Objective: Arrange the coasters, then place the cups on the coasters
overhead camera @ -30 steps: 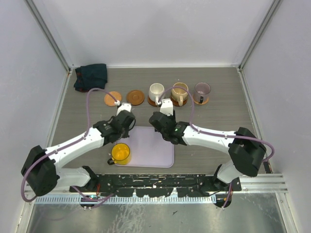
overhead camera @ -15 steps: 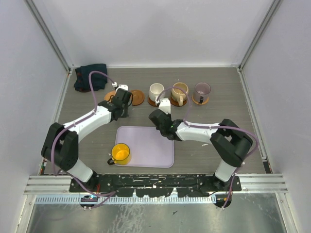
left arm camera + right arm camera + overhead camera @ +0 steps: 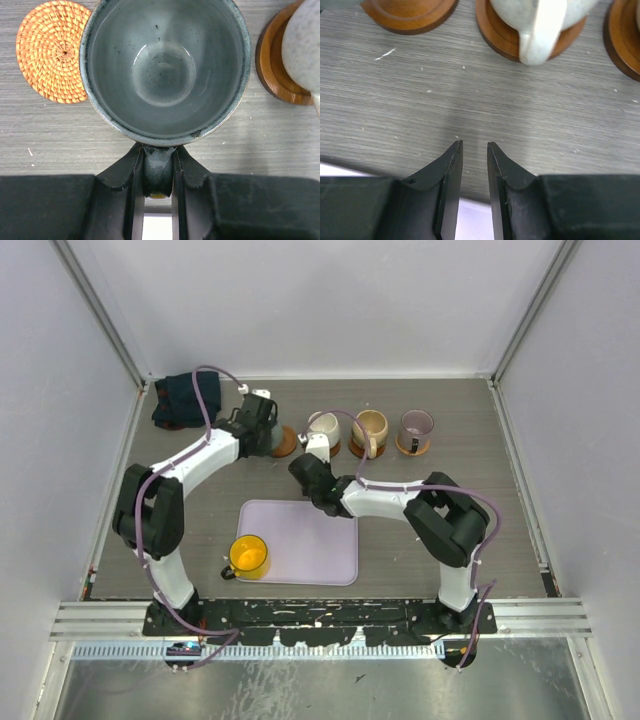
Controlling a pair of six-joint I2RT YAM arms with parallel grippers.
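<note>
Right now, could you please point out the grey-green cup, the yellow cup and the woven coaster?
grey-green cup (image 3: 165, 70): left wrist view, on its inner bottom.
yellow cup (image 3: 247, 554): top external view, on its inside.
woven coaster (image 3: 50, 50): left wrist view, near the middle of the weave.

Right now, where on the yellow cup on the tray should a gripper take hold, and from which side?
Probably its handle, pinched from the near left. The yellow cup stands upright, and the handle juts toward the near left, past the edge of the lavender tray, with nothing beside it. The left gripper holds the grey-green cup the same way.
</note>
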